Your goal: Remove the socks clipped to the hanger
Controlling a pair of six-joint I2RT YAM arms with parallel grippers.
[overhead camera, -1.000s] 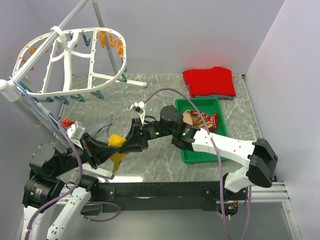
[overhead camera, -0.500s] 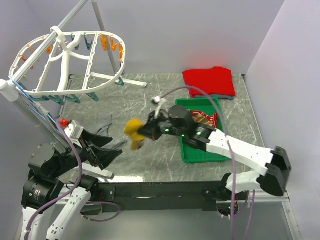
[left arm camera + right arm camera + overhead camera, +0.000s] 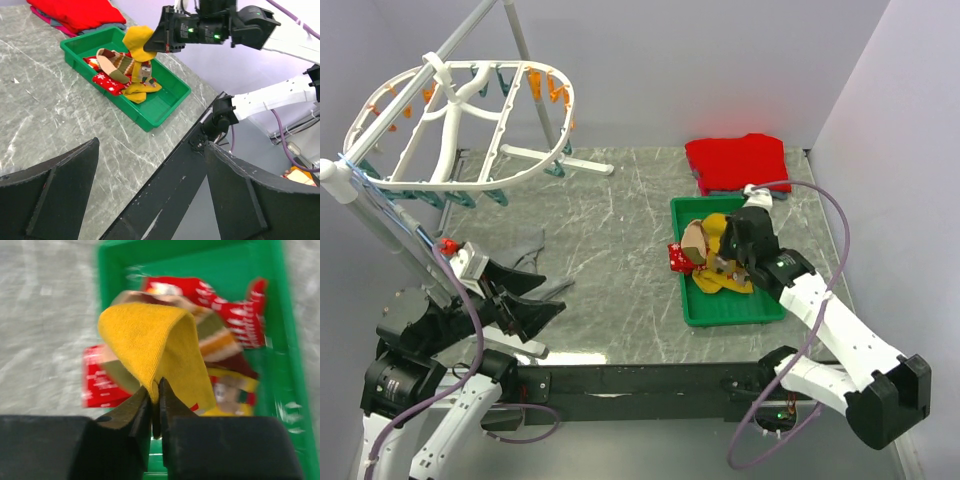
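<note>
The white oval hanger (image 3: 438,72) with orange and teal clips hangs at the back left; I see no socks on it. My right gripper (image 3: 720,262) (image 3: 156,387) is shut on a mustard-yellow sock (image 3: 150,335) (image 3: 137,37), low over the green tray (image 3: 730,312). The sock's lower end rests on the socks in the tray. Those include red patterned socks (image 3: 235,315) (image 3: 107,82) and a tan striped one (image 3: 117,62). My left gripper (image 3: 552,292) (image 3: 150,150) stands wide open and empty above the table's near left edge.
A folded red garment (image 3: 740,162) lies at the back right, just behind the tray. A dark grey piece of cloth (image 3: 528,245) lies on the table near the left gripper. The hanger's stand leg (image 3: 555,160) crosses the back left.
The left gripper opened and let go of the yellow sock. The right gripper took it and carried it right, from mid-table to over the green tray.
</note>
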